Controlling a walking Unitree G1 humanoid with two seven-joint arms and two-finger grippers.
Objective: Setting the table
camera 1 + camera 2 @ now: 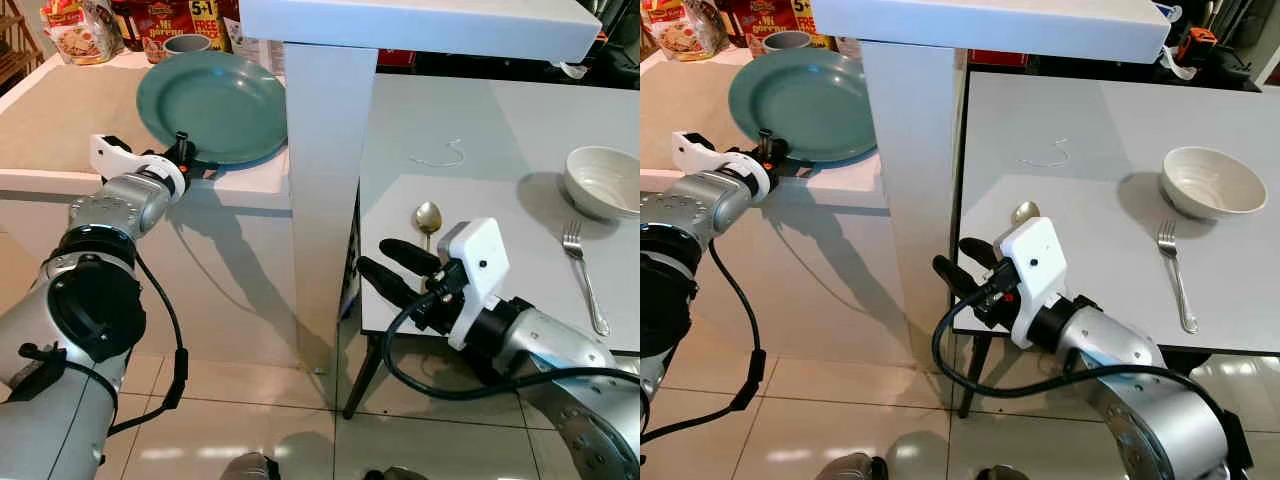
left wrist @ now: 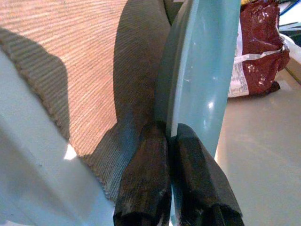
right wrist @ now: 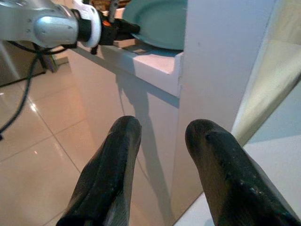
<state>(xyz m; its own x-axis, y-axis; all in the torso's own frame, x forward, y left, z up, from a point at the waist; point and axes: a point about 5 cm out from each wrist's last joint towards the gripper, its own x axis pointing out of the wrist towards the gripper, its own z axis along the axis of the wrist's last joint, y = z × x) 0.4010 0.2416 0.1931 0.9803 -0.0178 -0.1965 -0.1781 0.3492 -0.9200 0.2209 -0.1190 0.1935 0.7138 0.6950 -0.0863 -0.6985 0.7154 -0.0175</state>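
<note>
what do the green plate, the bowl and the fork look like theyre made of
Plate, pinched at its rim by the left gripper: probably glazed ceramic, though hard plastic is possible; smooth teal surface with soft highlights. Bowl: likely glazed ceramic, glossy off-white with a thick rim. Fork: metal, probably stainless steel; thin, silvery and reflective.

A: Classify the location.

B: Domestic kitchen with dining area. Reference landmark: the white pillar [image 1: 325, 190].

A: Evidence?

B: Left of the pillar, a white counter [image 1: 60, 120] carries a teal plate [image 1: 215, 105]; behind the plate stand packaged foods [image 1: 80, 25] and a grey mug [image 1: 186, 43]. Right of the pillar, a white table [image 1: 500, 120] carries a white bowl [image 1: 603, 180], a fork [image 1: 583, 270] and a spoon [image 1: 428, 218]. Below the pillar, glossy beige floor tiles [image 1: 220, 420].
</note>
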